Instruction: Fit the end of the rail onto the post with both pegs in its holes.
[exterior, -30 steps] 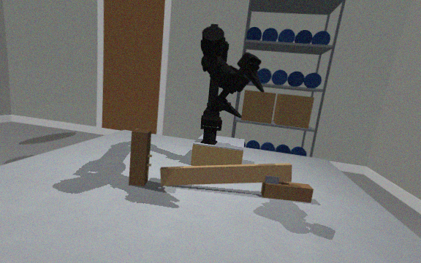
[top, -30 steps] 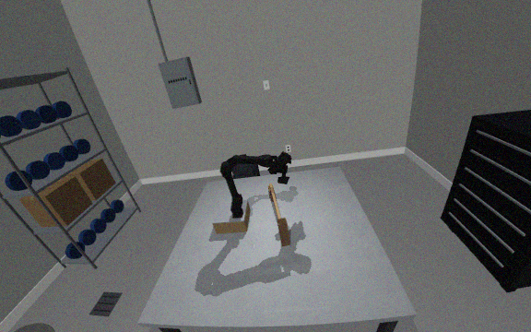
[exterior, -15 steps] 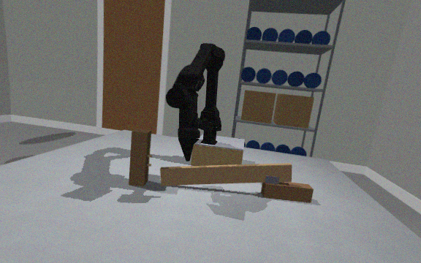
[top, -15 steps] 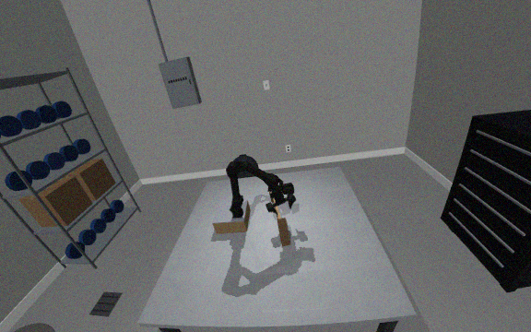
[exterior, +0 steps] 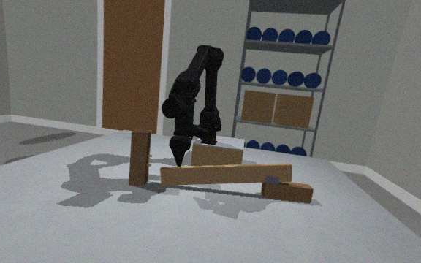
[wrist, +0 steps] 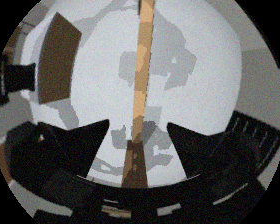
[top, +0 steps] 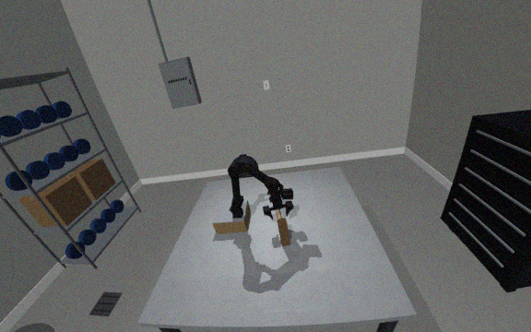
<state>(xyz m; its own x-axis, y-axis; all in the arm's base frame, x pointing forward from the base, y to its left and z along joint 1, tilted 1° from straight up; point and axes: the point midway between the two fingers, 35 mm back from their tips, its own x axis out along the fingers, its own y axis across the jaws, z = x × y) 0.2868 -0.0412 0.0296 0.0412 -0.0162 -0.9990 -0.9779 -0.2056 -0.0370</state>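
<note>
My gripper [exterior: 178, 161] hanging wide open and empty, pointing down over the rail [exterior: 226, 174] near its low end, fingers straddling it, rail lying tilted, far end resting in the footboard block [exterior: 287, 191], near end just short of the post [exterior: 139, 158]

You're in a workshop/storeroom: metal shelving [top: 49, 166] w/ boxes, black tool chest [top: 507, 194], wall elec. panel [top: 180, 82], bare work table [top: 339, 277].

The pale grey table [exterior: 86, 226] carries a short wooden post [exterior: 139, 158] standing upright near its middle. The long rail [exterior: 225, 174] has one end down on the surface just beside the post; the other end rests on a low footboard block [exterior: 287, 192] toward one side edge.
</note>
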